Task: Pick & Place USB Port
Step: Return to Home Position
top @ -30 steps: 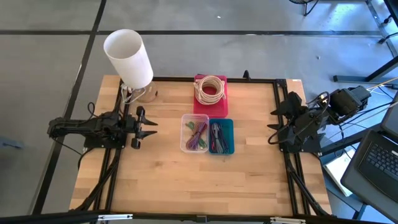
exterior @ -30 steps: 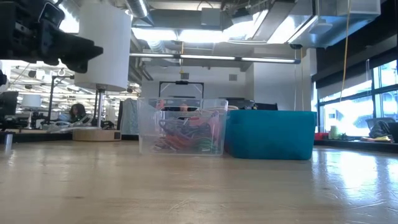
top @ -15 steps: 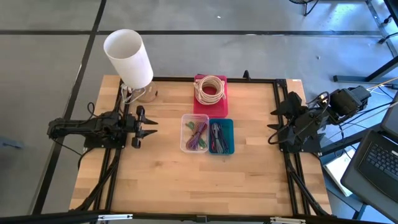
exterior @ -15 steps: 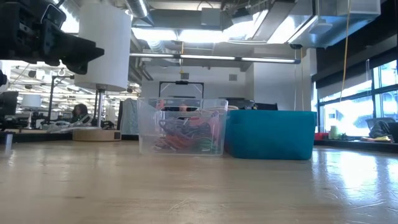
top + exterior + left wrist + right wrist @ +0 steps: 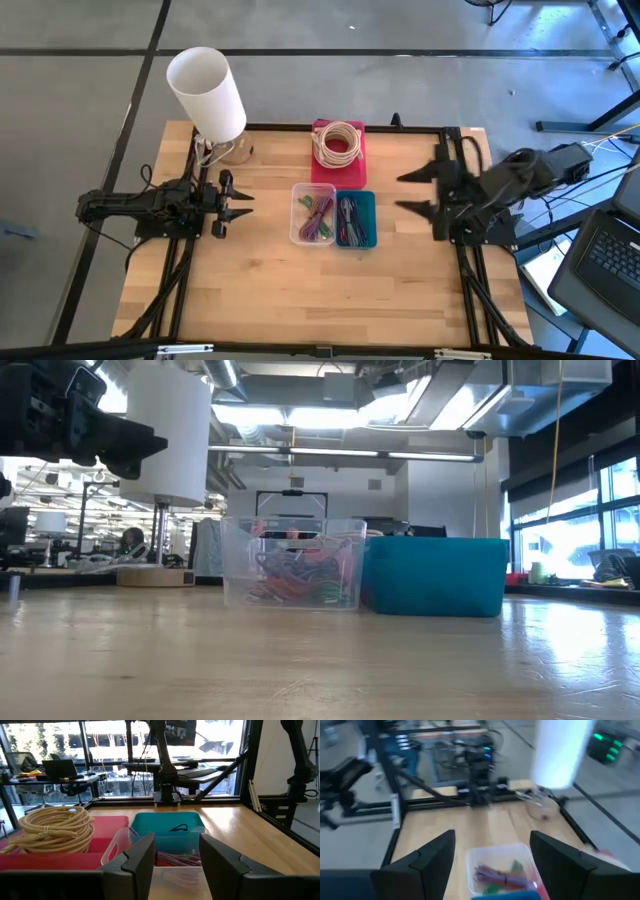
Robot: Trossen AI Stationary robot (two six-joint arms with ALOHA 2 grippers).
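Seen from above, the coloured charger cables (image 5: 318, 213) lie sorted inside the clear plastic bin (image 5: 295, 215) mid-bench (image 5: 260, 290). The job looks barely begun, so the left gripper (image 5: 246, 205) and right gripper (image 5: 400, 192) flank it empty, jaws apart. At bench level, the bin abuts a teal plastic box (image 5: 435, 575). Both wrist views show spread jaws facing it.

No text, label, brand, number or sign is found legible on anything shown, in any of the views.

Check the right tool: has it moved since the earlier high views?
Yes. In the high view the right tool has swung inward toward the teal bin, closing much of the gap, its fingers spread open.
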